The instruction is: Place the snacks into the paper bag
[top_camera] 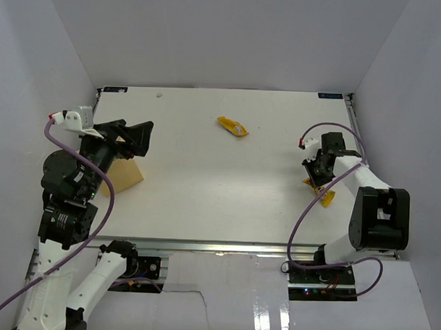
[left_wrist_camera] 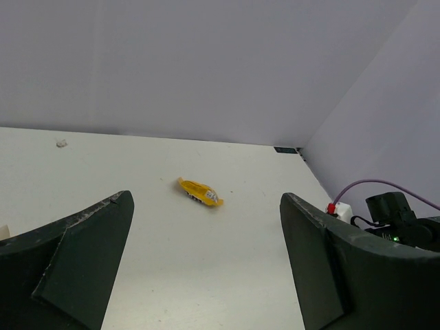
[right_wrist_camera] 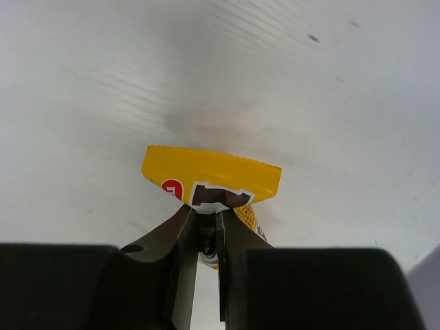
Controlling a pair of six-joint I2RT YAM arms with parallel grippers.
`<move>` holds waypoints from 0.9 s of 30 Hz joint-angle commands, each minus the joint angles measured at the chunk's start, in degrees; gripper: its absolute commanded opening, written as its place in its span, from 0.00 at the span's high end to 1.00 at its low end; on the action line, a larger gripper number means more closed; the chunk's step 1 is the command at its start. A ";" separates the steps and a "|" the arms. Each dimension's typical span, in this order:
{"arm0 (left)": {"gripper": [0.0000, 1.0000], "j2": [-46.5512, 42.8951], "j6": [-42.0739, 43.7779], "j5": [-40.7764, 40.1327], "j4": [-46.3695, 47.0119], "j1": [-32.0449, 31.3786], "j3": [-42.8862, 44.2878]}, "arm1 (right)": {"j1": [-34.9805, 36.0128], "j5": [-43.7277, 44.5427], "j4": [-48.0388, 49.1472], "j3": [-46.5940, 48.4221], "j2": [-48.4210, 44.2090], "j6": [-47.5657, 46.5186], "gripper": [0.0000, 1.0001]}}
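Note:
My right gripper is shut on a yellow M&M's pack, pinching its middle just over the white table at the right; one end of the pack sticks out below the fingers. A second snack, an orange-yellow wrapper, lies alone at the table's far centre. The tan paper bag sits at the left, partly hidden under my left arm. My left gripper hangs open above the bag's far side with nothing between its fingers, facing the wrapper.
A small white scrap lies near the far left edge of the table. White walls enclose the table on three sides. The right arm with its purple cable shows at the right of the left wrist view.

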 commanded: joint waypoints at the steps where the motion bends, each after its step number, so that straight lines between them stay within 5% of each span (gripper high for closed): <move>1: 0.02 0.58 -0.86 2.66 1.38 0.16 3.61 | 0.24 -26.22 -5.95 3.70 -5.38 -9.44 0.82; 6: 0.02 1.64 -2.88 4.24 5.24 0.16 6.42 | 5.76 -50.30 -11.94 11.35 -4.51 -18.42 0.81; 12: 0.02 3.48 -4.73 5.30 8.68 0.16 11.59 | 27.10 -54.39 -3.54 26.45 2.31 -17.13 0.82; 21: 0.02 2.34 -7.54 3.99 12.37 0.16 14.42 | 47.07 -46.50 22.83 62.91 24.46 14.68 0.83; 27: 0.02 0.24 -9.13 3.02 12.55 0.16 14.25 | 55.77 -32.63 43.40 70.34 30.90 27.18 0.84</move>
